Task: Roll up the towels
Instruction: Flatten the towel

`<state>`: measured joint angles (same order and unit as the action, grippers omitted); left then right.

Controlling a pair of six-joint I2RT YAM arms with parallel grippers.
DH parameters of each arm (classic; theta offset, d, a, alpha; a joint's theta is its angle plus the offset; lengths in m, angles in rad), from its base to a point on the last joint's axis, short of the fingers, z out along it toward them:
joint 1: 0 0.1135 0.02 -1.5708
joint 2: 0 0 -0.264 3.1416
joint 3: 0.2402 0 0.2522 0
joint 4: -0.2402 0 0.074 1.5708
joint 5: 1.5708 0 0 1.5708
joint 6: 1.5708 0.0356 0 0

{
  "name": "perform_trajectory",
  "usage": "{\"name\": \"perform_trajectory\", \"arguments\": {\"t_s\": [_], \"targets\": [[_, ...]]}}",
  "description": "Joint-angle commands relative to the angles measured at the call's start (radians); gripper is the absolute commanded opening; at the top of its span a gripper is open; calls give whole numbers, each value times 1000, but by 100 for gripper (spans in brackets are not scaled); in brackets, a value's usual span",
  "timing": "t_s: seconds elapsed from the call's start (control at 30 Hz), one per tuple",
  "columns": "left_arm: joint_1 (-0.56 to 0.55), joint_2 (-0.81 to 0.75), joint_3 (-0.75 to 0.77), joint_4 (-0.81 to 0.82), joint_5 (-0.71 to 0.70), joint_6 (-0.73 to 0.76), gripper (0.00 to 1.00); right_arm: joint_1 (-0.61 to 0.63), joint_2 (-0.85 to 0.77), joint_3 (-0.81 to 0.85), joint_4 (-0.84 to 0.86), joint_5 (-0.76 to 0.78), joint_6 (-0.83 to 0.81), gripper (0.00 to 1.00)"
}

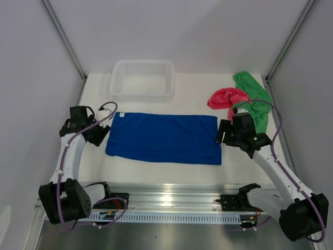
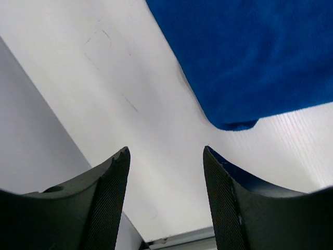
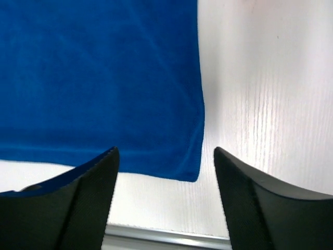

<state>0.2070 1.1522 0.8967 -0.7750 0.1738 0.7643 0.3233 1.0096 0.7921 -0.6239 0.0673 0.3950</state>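
- At 6 o'clock in the top view, the arm bases are being carried by a metal rail (image 1: 171,200) along the near edge of the table (image 1: 166,174).
- The left gripper (image 2: 165,153) is being held released, its fingers spread with nothing between them. A corner of the blue towel (image 1: 164,138) is being shown at 1 o'clock from it, clear of the fingers.
- The right gripper (image 3: 166,151) is likewise being held released and empty. The towel's near corner is being framed low in the wrist view, between the fingertips.
- The blue towel is being left flat at mid-table, its long axis running from 9 to 3 o'clock. It is lying at 3 o'clock from the left gripper and at 9 o'clock from the right one, each just beside a short edge, so neither arm is being judged clearly nearer.
- A roll is being judged likely to start at a short edge and travel along that long axis.
- At 2 o'clock, the pink-red towel (image 1: 228,97) and the green towel (image 1: 254,94) are being left bunched and touching.
- At 12 o'clock, a white basket (image 1: 141,63) is being kept by the far edge.
- The smooth white table is being enclosed by plain walls (image 1: 197,31).
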Motion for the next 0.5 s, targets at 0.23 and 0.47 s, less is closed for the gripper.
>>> {"name": "perform_trajectory", "arguments": {"t_s": [0.23,0.47], "targets": [[-187,-283,-192,46,-90,227,54,5,132,310,-125,-113,-174,89],[-308,-241,-185,-98,-21,502,53,-4,119,291,-58,-179,-239,83]]}}
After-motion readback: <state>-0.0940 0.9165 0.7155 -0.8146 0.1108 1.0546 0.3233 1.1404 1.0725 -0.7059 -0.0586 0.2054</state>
